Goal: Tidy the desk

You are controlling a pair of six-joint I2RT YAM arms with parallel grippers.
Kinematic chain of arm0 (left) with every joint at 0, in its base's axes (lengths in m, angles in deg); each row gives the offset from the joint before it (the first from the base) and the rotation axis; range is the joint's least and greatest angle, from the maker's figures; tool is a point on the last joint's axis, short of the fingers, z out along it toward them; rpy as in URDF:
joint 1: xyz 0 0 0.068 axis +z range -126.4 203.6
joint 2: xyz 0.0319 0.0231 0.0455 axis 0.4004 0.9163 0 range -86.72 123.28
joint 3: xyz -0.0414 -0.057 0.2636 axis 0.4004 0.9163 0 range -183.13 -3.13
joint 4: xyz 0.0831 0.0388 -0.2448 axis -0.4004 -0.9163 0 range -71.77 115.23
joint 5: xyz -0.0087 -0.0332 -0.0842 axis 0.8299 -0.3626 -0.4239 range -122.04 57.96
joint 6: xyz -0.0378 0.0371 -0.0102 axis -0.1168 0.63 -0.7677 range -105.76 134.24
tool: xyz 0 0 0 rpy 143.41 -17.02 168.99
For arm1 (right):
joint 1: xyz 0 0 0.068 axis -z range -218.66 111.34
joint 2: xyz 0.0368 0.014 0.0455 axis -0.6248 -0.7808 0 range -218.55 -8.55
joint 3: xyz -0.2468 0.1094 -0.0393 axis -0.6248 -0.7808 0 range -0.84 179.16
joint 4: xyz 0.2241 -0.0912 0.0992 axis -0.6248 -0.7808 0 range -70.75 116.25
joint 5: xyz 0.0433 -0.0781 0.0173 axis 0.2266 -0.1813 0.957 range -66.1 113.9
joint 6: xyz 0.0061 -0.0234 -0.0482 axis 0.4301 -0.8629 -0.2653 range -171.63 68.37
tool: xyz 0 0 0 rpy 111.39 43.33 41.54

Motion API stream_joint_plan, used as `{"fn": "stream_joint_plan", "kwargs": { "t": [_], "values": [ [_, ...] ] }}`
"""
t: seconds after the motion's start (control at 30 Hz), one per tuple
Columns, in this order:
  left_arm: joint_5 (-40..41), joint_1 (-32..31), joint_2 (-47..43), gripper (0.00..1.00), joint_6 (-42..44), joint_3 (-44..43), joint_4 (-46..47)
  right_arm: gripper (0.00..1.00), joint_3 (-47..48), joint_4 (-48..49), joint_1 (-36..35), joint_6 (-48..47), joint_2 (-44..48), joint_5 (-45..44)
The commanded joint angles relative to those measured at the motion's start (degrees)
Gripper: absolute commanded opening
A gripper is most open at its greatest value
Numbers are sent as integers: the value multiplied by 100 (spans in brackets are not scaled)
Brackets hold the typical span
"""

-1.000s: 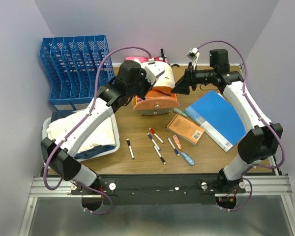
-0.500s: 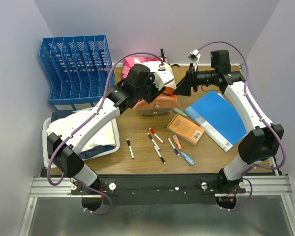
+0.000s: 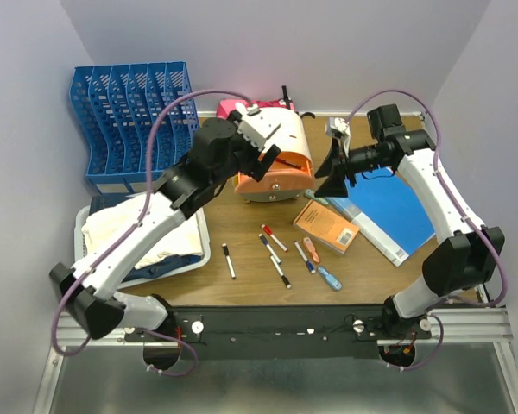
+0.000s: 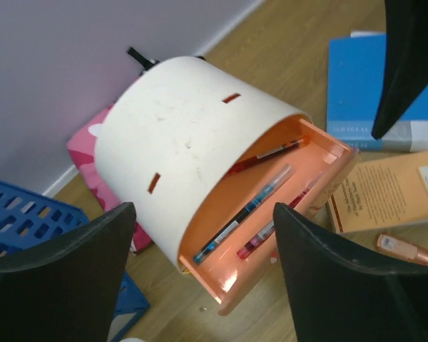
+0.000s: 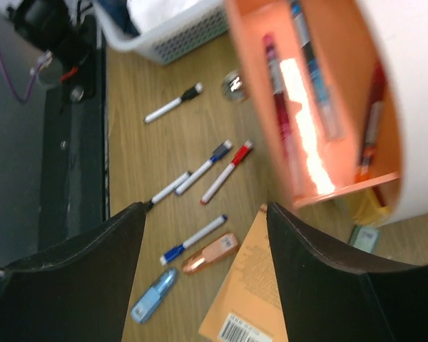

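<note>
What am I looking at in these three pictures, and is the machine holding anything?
Two robot arms are bolted at the near edge of the desk, each ending in a two-finger gripper. The wide picture looks down from above and behind; the other two come from wrist cameras, so the dark shapes at their bottom are that arm's own fingers. On the desk: an orange pencil case with a white roll lid, markers, an orange book, a blue folder, a blue file rack, a white tray of cloth. The left gripper and right gripper stand open near the case, holding nothing.
</note>
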Motion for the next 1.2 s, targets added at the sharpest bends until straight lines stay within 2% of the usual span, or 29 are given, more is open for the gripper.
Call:
{"fn": "stream_joint_plan", "kwargs": {
  "t": [0.0,0.2,0.43,0.53,1.07,1.17],
  "values": [
    [693,-9,-1032,97,-1103,952,1009,75,-569,-1104,-30,-1747,275,-107],
    [958,8,-2148,99,-1966,2052,1213,72,-1281,-867,-354,-1932,434,-669],
    [1195,17,-3229,99,-3100,3170,1108,72,-2204,257,-1215,-1055,820,-1584],
    [1310,17,-3572,99,-3522,3530,1063,72,-2467,574,-1356,-747,900,-1725],
    [1239,17,-4197,99,-4726,4392,272,71,-3409,1366,-1603,-403,1225,-2595],
    [1205,17,-4250,99,-4893,4559,184,71,-3523,1506,-1603,-254,1277,-2981]
  ]
}}
